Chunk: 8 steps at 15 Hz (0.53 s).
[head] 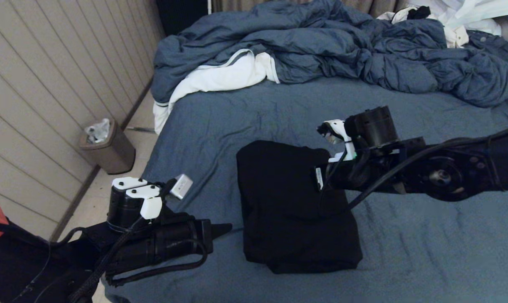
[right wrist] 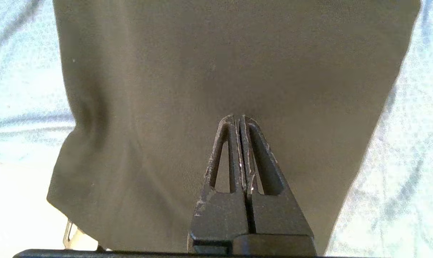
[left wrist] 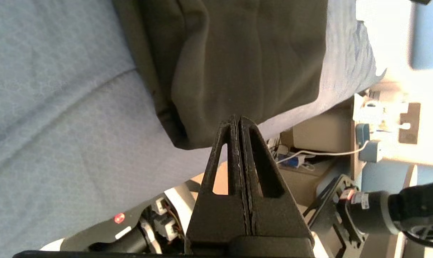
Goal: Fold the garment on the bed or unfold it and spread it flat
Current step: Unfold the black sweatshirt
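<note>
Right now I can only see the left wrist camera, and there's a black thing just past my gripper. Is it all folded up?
Observer: Yes. From the head camera, the garment lies as a tidy folded rectangle on the bed.
Operator: Where's my other arm?
Observer: The right gripper is over the garment, shut and pinching no cloth.
Operator: Is anything else on the bed?
Observer: A rumpled duvet is heaped at the far end, apart from the garment.
</note>
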{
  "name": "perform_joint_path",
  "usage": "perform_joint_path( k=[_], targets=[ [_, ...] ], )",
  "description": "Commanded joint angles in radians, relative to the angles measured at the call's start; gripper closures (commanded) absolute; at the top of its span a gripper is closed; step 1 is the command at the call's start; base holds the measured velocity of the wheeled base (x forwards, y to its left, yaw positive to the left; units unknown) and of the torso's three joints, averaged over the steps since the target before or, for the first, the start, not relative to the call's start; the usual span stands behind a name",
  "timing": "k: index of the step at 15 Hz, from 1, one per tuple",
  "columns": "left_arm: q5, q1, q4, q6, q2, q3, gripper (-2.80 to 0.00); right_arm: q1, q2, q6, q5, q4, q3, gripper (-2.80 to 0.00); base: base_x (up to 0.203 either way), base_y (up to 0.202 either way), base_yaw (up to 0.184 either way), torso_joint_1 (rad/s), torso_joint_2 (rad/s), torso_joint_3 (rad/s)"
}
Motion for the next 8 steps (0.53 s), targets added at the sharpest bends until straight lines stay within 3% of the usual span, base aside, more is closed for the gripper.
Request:
perform_joint_path(
  k=[1, 8],
  targets=[
    [-0.003, 0.000, -0.005, -0.003, 0.003, 0.000, 0.00, 0.002, 0.013, 0.001, 0.000, -0.001, 0.009, 0.00, 0.000, 0.000, 0.000, 0.000, 0.00, 0.000],
    [0.000, 0.000, 0.003, -0.007, 0.005, -0.009, 0.00, 0.006, 0.165, 0.002, -0.001, -0.027, 0.024, 0.00, 0.000, 0.000, 0.000, 0.000, 0.00, 0.000]
  ],
)
